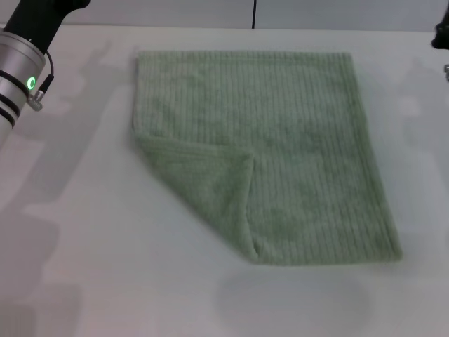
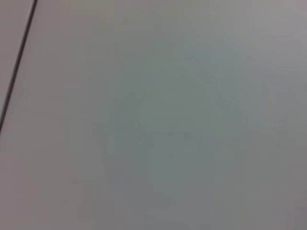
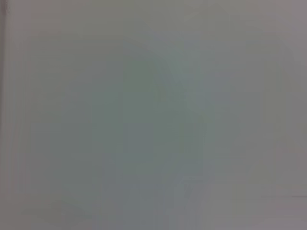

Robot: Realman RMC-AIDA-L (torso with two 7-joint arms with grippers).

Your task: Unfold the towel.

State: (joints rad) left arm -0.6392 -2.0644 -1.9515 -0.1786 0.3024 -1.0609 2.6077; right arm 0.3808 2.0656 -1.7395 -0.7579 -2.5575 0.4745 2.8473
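The pale sage-green towel (image 1: 280, 147) lies flat on the white table (image 1: 84, 232) in the head view, reaching from the far middle toward the near right. Its near-left corner (image 1: 210, 189) is folded over onto the cloth as a triangle. Part of my left arm (image 1: 21, 67), silver with a green light, shows at the far left edge, well away from the towel. A dark bit of my right arm (image 1: 442, 35) shows at the far right edge. Neither gripper is in view. Both wrist views show only a blank pale surface.
A dark seam (image 1: 253, 14) runs up the wall behind the table's far edge. In the left wrist view a thin dark line (image 2: 19, 62) crosses the pale surface. White table surface surrounds the towel on all sides.
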